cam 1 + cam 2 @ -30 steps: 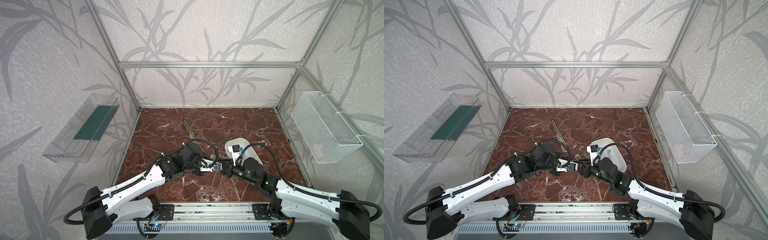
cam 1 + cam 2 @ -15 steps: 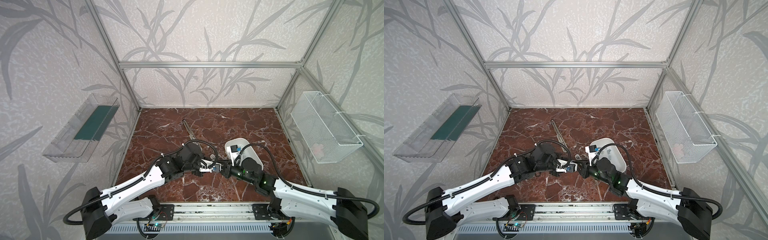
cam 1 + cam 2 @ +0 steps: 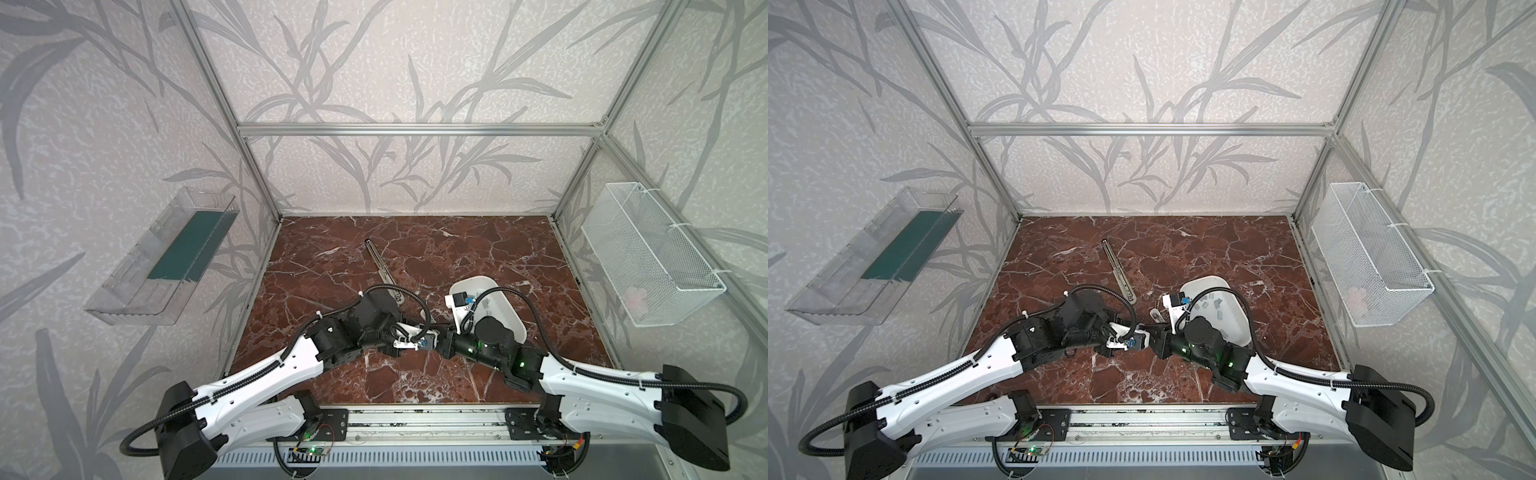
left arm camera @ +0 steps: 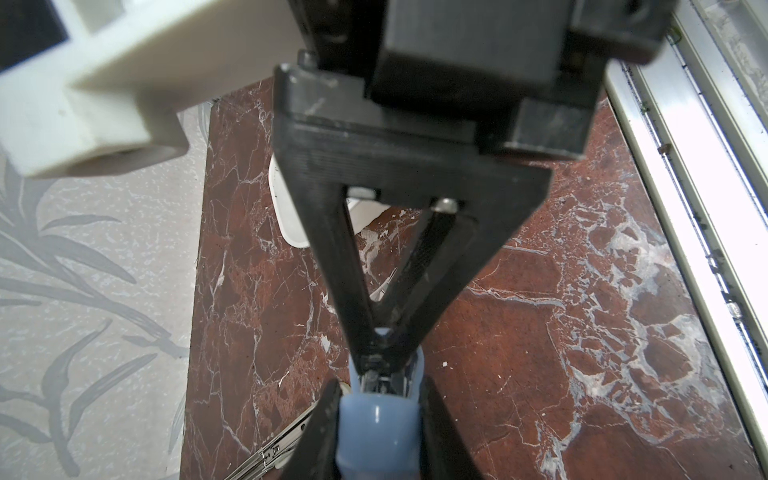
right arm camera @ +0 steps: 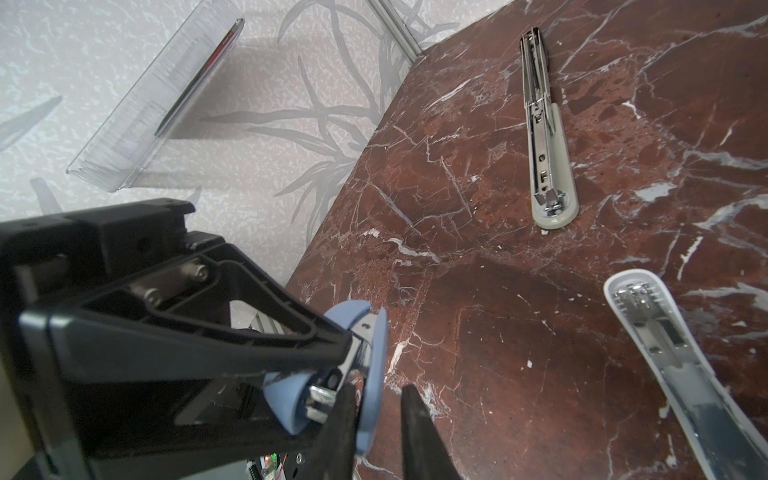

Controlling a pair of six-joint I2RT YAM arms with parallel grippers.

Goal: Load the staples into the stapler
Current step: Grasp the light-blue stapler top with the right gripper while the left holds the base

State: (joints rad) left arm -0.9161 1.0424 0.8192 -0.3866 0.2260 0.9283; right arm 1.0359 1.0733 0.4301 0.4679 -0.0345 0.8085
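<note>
Tip to tip above the red-brown, marble-patterned bench, the left tool clenches the rounded pale-blue plastic body of a small stapler. The right tool pinches its black tapered fingers in on the stapler's open front end, where bright metal shows between the blue halves. The staples, small flat grey metal strips, lie loose in a smooth white oval tray just behind the right arm's wrist, apart from both tools. Farther back, a long grey stapler lies opened flat, steel channel up. A clear plastic bin hangs on the left wall, a white wire-mesh basket on the right.
</note>
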